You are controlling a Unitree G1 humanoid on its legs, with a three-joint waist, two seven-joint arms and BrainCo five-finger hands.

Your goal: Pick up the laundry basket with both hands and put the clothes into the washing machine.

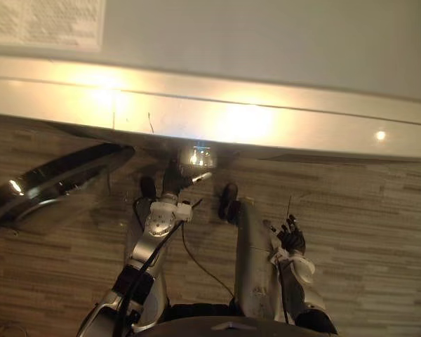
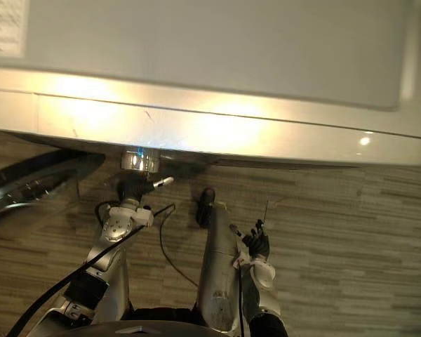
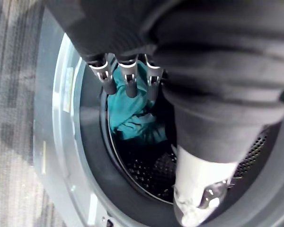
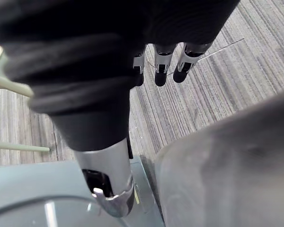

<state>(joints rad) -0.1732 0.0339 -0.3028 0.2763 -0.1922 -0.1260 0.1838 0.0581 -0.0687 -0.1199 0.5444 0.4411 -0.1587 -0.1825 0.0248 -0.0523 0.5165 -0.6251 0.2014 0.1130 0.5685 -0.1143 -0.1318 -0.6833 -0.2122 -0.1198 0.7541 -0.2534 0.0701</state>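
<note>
Holds left hand [image 3: 128,82] at the drum [image 3: 146,175] mouth of the washing machine [image 1: 266,42], 12 o'clock, fingers [image 3: 105,81] straight, apart, gripping nothing. Has teal clothes [image 3: 132,120] inside the drum. Hangs right hand [image 4: 162,71] at 4 o'clock over the floor [image 4: 203,109], fingers [image 4: 183,72] loose, apart.

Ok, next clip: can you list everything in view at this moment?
washing machine: one, silver-grey, top spans the head views
door: one, dark glass, shiny rim, open at robot's left
garment: one, teal, inside the drum
label: one, white, corner of machine's top
floor: grey-brown, striped
left robot hand: open, at drum mouth, before the garment
right robot hand: open, empty, above the floor
</note>
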